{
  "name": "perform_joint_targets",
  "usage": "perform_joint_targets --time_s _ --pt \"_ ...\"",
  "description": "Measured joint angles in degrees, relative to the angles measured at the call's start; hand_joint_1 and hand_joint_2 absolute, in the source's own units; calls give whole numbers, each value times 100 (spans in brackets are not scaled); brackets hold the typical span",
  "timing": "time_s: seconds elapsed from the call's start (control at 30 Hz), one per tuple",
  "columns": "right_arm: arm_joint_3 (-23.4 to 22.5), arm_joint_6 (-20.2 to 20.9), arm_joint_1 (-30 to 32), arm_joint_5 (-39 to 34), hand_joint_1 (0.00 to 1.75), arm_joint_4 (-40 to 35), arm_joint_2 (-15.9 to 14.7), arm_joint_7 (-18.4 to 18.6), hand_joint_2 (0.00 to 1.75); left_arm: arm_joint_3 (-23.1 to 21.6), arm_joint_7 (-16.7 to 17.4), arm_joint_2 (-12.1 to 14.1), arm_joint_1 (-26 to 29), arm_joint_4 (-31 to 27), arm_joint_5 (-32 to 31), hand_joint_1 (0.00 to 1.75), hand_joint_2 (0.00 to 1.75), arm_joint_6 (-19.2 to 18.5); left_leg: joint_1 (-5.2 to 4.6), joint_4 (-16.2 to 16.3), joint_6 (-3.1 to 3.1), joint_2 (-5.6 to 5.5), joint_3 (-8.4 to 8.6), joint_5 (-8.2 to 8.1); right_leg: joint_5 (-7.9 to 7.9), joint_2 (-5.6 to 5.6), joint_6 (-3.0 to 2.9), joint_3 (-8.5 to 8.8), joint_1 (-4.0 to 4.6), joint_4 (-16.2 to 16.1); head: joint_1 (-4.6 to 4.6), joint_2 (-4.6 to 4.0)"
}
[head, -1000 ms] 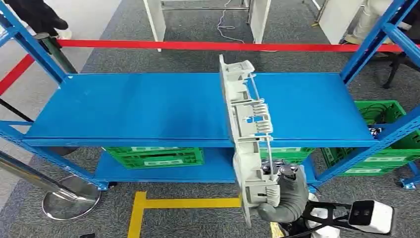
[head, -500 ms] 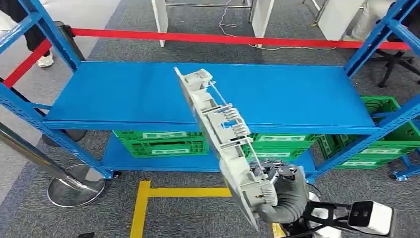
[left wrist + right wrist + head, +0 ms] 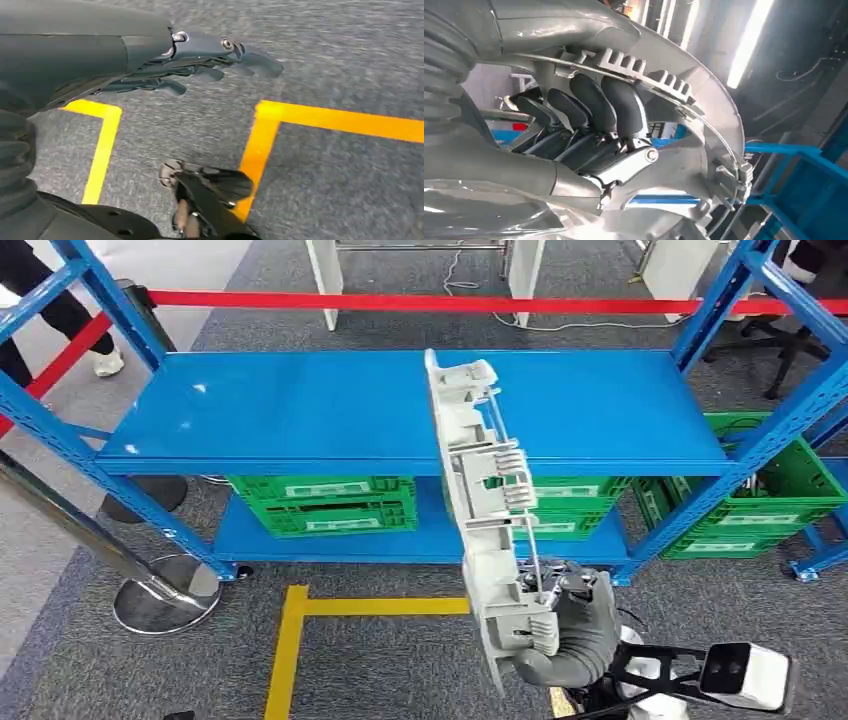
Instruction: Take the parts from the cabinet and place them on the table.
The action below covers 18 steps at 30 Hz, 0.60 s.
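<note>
Since the frame 0.5 s ago, our grey plastic part (image 3: 487,510) has swung from a strong lean back to nearly upright, and the whole scene has shifted, which we read as our own camera moving and not the shelving. From the head view, we hold the part by its lower end in our right hand (image 3: 570,625), fingers wrapped tightly around it; the long ribbed piece rises from the hand so that its upper half lies in front of the blue shelf (image 3: 300,410), with its top end seen against the shelf's back edge. Below the shelf, on its lower level, sit green crates (image 3: 320,505), and another green crate (image 3: 770,500) stands just beyond the shelf's right post. Behind the shelf runs a red barrier tape (image 3: 420,302); in front of the shelf, yellow floor tape (image 3: 330,610) marks the grey carpet, and a chrome stanchion base (image 3: 165,605) stands near the shelf's left front post. From the left wrist view, our left hand (image 3: 200,65) hangs over the carpet and yellow tape, fingers loosely extended and apart, holding nothing. From the right wrist view, the dark fingers (image 3: 599,107) of our right hand curl firmly over a toothed rib of the part, with blue shelf framing visible beyond it.
</note>
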Motion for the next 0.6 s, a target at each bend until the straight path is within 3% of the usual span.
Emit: perform_joint_targets --time_s 0.03,0.07,0.1,0.13,0.17,0.23,0.27,0.3,0.37,0.4,0.43,0.47,0.53,0.57,0.6 --pt "0 0 0 0 175 0 0 0 175 0 0 4 -1 0 0 0 175 0 7 -421 7 0 298 149 34 1 19 -81 -4 44 0 0" --pt "2 0 0 0 175 0 0 0 175 0 0 7 -10 0 0 0 175 0 14 -988 14 0 689 92 63 3 54 -142 -3 96 -2 0" --pt "2 0 -1 -2 175 -7 0 0 175 0 0 2 -20 0 -2 0 175 -2 -11 -1443 32 -6 960 -91 85 7 80 -195 32 151 -9 0" --pt "7 0 -2 0 175 -7 0 0 175 0 -2 2 -28 0 -2 0 175 0 -16 -1602 99 -21 1005 -190 139 -5 119 -222 32 153 15 0" --pt "11 2 -5 0 175 -7 0 0 175 0 -4 2 -32 0 -2 0 175 0 -25 -1586 116 -24 942 -174 197 -11 148 -254 28 151 7 0" --pt "13 0 1 0 175 -7 -2 0 175 0 -4 -9 -2 0 -2 0 175 -2 -39 -1596 215 -13 833 -72 306 0 239 -294 11 131 9 0" --pt "13 0 8 -2 175 -7 -2 -2 175 0 -2 -20 -3 2 -2 0 175 -2 -17 -1602 272 22 794 1 141 25 257 -354 -9 189 4 0" --pt "13 0 6 2 175 -7 -7 0 175 0 -2 -11 -2 2 0 0 175 0 -18 -1603 327 20 712 61 -219 45 277 -480 -4 406 29 0" --pt "13 2 8 2 175 -7 -13 0 175 0 -2 -2 -12 2 -2 0 175 0 -35 -1597 357 23 555 190 -877 69 300 -644 -8 1225 44 0" --pt "13 2 8 2 175 -4 -18 0 175 0 -2 -2 -10 2 -2 0 175 0 -50 -1591 360 23 467 255 -1035 73 304 -709 -5 1641 46 0" --pt "13 2 10 2 175 -4 -24 0 175 0 -2 -2 -8 2 -2 0 175 0 -63 -1580 359 24 381 315 -983 74 301 -697 -4 1877 48 0" --pt "13 2 10 2 175 -4 -30 0 175 0 -2 -6 -8 2 -2 0 175 -2 -77 -1567 358 24 297 370 -781 75 284 -575 -3 1862 48 0" --pt "15 2 6 2 175 -4 -33 0 175 0 -2 -13 -9 2 -2 0 175 -2 -99 -1555 349 17 170 463 -374 82 214 -45 12 1249 50 0" --pt "15 2 0 2 175 -4 -33 0 175 0 -2 -13 -11 2 -2 0 175 -2 -106 -1550 337 3 153 513 -332 97 161 352 24 703 48 0" --pt "24 -2 -11 2 175 -7 -33 0 175 0 -2 -20 -14 2 -2 0 175 -2 -138 -1539 312 -5 113 547 -494 108 121 764 59 148 50 0"
